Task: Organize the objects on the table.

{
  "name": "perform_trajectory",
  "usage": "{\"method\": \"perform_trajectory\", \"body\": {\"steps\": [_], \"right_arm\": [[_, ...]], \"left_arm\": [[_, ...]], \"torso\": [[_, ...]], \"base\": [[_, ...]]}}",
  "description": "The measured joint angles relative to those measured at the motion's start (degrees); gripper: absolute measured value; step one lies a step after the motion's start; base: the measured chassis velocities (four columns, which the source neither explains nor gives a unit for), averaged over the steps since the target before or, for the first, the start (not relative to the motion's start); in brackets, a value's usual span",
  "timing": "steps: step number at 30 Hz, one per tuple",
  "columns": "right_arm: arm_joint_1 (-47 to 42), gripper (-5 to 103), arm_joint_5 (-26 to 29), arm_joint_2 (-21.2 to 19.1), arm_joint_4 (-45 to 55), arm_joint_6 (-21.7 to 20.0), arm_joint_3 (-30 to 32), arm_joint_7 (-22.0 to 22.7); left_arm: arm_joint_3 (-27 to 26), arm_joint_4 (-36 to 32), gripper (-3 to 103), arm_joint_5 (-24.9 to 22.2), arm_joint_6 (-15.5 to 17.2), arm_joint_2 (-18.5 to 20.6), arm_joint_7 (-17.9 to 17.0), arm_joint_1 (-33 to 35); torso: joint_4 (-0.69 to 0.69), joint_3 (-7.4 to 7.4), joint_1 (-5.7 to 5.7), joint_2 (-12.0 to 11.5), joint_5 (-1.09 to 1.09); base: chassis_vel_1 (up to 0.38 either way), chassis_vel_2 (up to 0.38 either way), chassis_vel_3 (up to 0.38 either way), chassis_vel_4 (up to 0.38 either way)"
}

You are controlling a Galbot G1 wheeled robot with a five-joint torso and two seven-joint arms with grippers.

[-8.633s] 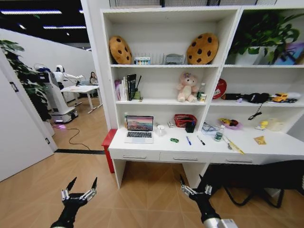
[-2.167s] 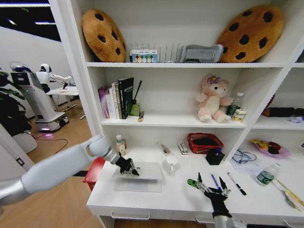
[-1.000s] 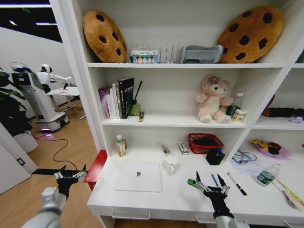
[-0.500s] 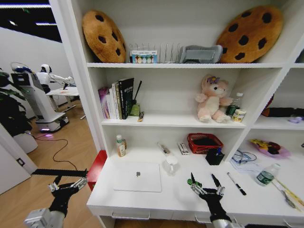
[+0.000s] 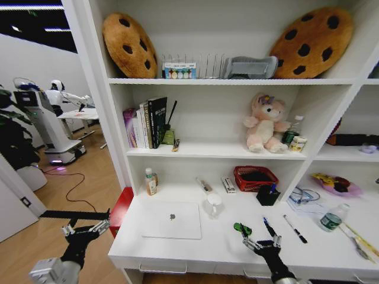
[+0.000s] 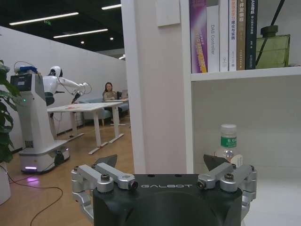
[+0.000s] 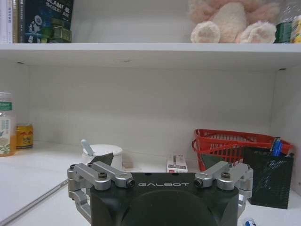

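Right gripper [image 5: 261, 242] hovered low over the front edge of the table [image 5: 195, 251], jaws spread wide and holding nothing. The green toy car [image 5: 241, 228] sat just beyond its fingertips, toward the back. Blue pen [image 5: 268, 227] and black pen [image 5: 294, 229] lay just to the right of the car, each pointing from back to front.

Left gripper [image 5: 84, 231] hung off the table's left end, over the floor, jaws also wide and empty.

Risks, as judged. The car was small and on wheels; a fingertip touching it before the jaws closed could roll it away, or push it into the blue pen. The pens were round and could roll toward the front edge if bumped. Wide jaws coming down near the car could take in the blue pen with it.

Silver laptop [image 5: 172, 220] lay shut, left of centre. A white cup [image 5: 214, 203] stood just beyond its right back corner. The clear green-capped bottle [image 5: 333, 217] stood well to the right.

Surface was white, smooth and flat, so little friction for loose items. Along the back edge stood a red basket [image 5: 254, 176] and black pen holder [image 5: 267, 194]. The room behind held wood flooring and another robot [image 5: 42, 118] by a far table.
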Motion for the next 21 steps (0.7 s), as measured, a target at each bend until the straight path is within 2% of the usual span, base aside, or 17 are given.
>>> {"method": "perform_trajectory", "body": {"steps": [2, 3, 4, 5, 6, 7, 10, 11, 13, 14, 16, 21], "right_arm": [[2.59, 100, 2.93, -4.03, -4.53, -0.66, 2.35, -7.60], [2.59, 100, 2.93, -4.03, -4.53, -0.66, 2.35, -7.60], [4.32, 100, 3.85, -7.28, -7.18, -1.18, 3.03, -12.91], [5.33, 100, 4.23, -9.03, -8.53, -1.50, 3.11, -15.50], [7.99, 100, 5.37, -12.49, -11.24, -2.15, 2.76, -20.39], [7.99, 100, 5.37, -12.49, -11.24, -2.15, 2.76, -20.39], [14.35, 100, 6.62, -16.64, -17.71, -3.57, 1.10, -28.10], [14.35, 100, 6.62, -16.64, -17.71, -3.57, 1.10, -28.10], [17.08, 100, 6.52, -18.06, -21.90, -4.04, 0.20, -31.71], [17.08, 100, 6.52, -18.06, -21.90, -4.04, 0.20, -31.71], [20.35, 100, 6.05, -18.92, -26.82, -4.36, -1.93, -34.51], [24.10, 100, 5.02, -19.05, -31.07, -5.64, -4.77, -38.50]], "left_arm": [[0.03, 0.05, 100, -0.01, 0.01, 0.04, 0.02, -0.04], [0.03, 0.05, 100, -0.01, 0.01, 0.04, 0.02, -0.04], [0.05, 0.07, 100, -0.02, 0.00, 0.05, 0.02, -0.05], [0.06, 0.08, 100, -0.02, 0.00, 0.05, 0.02, -0.07], [0.07, 0.10, 100, -0.02, 0.00, 0.06, 0.01, -0.09], [0.07, 0.10, 100, -0.02, 0.00, 0.06, 0.01, -0.09], [0.10, 0.13, 100, -0.03, 0.01, 0.08, 0.06, -0.10], [0.10, 0.13, 100, -0.03, 0.01, 0.08, 0.06, -0.10], [0.10, 0.16, 100, -0.03, 0.01, 0.09, 0.06, -0.11], [0.10, 0.16, 100, -0.03, 0.01, 0.09, 0.06, -0.11], [0.12, 0.17, 100, -0.03, 0.01, 0.10, 0.06, -0.12], [0.13, 0.20, 100, -0.03, 0.00, 0.11, 0.05, -0.13]], "torso": [[0.00, 0.00, 0.00, 0.00, 0.02], [0.00, 0.00, 0.00, 0.00, 0.02], [0.01, 0.00, 0.00, -0.01, 0.02], [0.02, 0.01, 0.00, -0.01, 0.00], [0.03, 0.01, 0.00, -0.01, 0.00], [0.03, 0.01, 0.00, -0.01, 0.00], [0.03, 0.01, 0.00, -0.01, 0.00], [0.03, 0.01, 0.00, -0.01, 0.00], [0.03, 0.01, 0.01, -0.01, 0.00], [0.03, 0.01, 0.01, -0.01, 0.00], [-0.01, 0.01, 0.00, -0.01, -0.01], [0.02, 0.01, 0.01, -0.01, 0.00]], "base": [[0.000, 0.000, 0.000, 0.000], [0.000, 0.000, 0.000, 0.000], [0.000, 0.000, 0.000, 0.000], [0.000, 0.000, 0.000, 0.000], [0.000, 0.000, 0.000, 0.000], [0.000, 0.000, 0.000, 0.000], [0.000, 0.000, 0.000, 0.000], [0.000, 0.000, 0.000, 0.000], [0.000, 0.000, 0.000, 0.000], [0.000, 0.000, 0.000, 0.000], [0.000, 0.000, 0.000, 0.000], [0.000, 0.000, 0.000, 0.000]]}}
